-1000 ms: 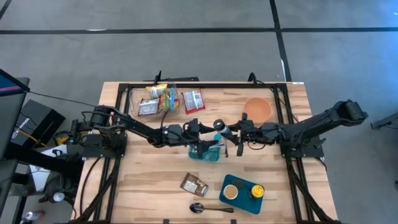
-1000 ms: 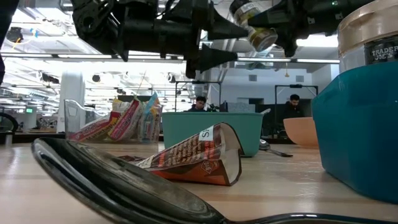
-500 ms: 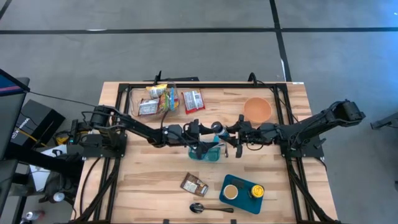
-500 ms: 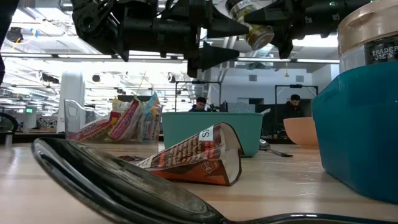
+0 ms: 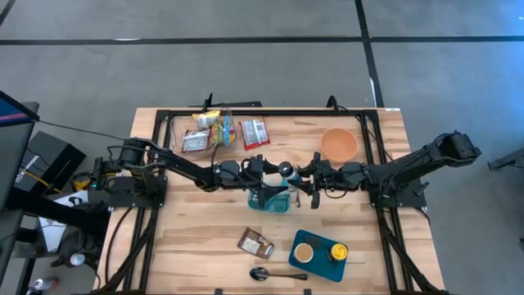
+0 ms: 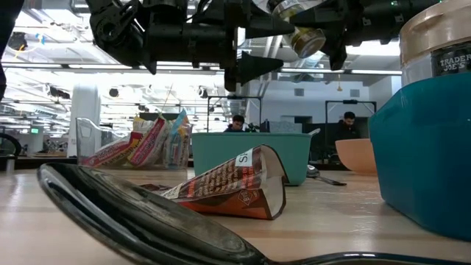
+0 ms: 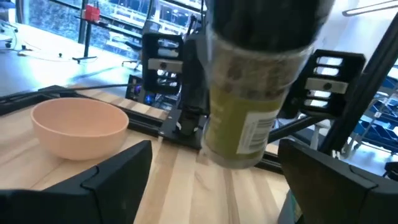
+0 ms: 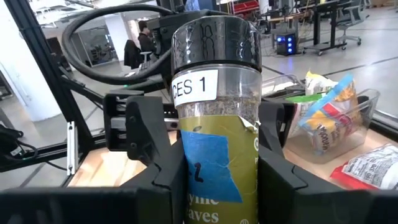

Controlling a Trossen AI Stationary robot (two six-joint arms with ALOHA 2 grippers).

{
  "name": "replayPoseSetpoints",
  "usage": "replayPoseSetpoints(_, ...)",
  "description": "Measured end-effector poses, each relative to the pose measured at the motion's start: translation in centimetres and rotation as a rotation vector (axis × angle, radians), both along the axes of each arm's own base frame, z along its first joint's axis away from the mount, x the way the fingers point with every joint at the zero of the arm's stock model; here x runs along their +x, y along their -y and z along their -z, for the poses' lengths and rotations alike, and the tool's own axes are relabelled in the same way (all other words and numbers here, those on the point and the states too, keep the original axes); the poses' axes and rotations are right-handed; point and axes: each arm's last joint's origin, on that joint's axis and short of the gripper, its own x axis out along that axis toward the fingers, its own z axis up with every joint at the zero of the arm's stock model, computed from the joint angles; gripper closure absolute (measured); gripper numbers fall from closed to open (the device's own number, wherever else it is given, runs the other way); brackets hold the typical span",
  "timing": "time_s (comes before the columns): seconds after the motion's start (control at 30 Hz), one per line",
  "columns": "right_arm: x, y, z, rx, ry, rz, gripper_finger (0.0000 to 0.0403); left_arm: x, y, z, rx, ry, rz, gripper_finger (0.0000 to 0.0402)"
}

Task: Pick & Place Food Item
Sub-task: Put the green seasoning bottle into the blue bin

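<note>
the right gripper's fingers are closed on a spice jar, which is held in the air above the middle of the table, over a teal bin. the left gripper's fingers are spread wide, one on each side of the jar's far end, and no contact with it can be made out. in the left wrist view the jar is seen between the two dark fingers with a gap on either side. the jar carries a black ribbed cap, a white label and a strip of blue tape, as shown in the right wrist view. in the low view it is tilted between the two arms, well above the bin.

an orange bowl is placed toward the right rear of the table. a clear tray of snack packets is set at the left rear, with a red-and-white packet just beside it. a brown packet lies near the front, beside a teal container holding two jars, and a spoon lies at the front edge.
</note>
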Motion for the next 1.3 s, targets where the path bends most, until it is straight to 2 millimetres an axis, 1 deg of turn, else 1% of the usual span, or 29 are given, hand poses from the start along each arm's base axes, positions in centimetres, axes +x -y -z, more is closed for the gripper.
replayPoseSetpoints(0.13, 0.0, 0.0, 0.0, 0.003, 0.0, 0.0, 0.0274, 0.2, 0.0, -0.3, 0.024, 0.007, -0.001, 0.0055)
replayPoseSetpoints(0.2, 0.0, 0.0, 0.0, 0.003, 0.0, 0.0, 0.0274, 0.6, 0.1, -0.5, 0.024, 0.022, 0.001, 0.0057)
replayPoseSetpoints(0.3, 0.0, 0.0, 0.0, 0.004, 0.004, 0.0, 0.0274, 1.6, 0.2, 0.0, 0.026, 0.011, 0.01, 0.0061)
replayPoseSetpoints(0.43, 0.0, 0.0, -0.1, 0.006, 0.008, 0.0, 0.0274, 2.7, 0.3, 1.3, 0.028, -0.008, 0.019, 0.0066)
replayPoseSetpoints(0.53, 0.0, 0.0, 0.0, 0.006, 0.003, 0.001, 0.0274, 3.1, 0.4, 1.1, 0.037, 0.031, 0.019, 0.0069)
replayPoseSetpoints(0.9, 0.0, 0.0, 0.1, 0.004, -0.006, 0.001, 0.0274, 3.1, 0.4, 0.8, 0.051, 0.059, 0.016, 0.0084)
replayPoseSetpoints(1.3, 0.0, 0.0, 0.1, 0.004, -0.006, 0.001, 0.0274, 3.1, 0.3, 0.7, 0.051, 0.066, 0.015, 0.0128)
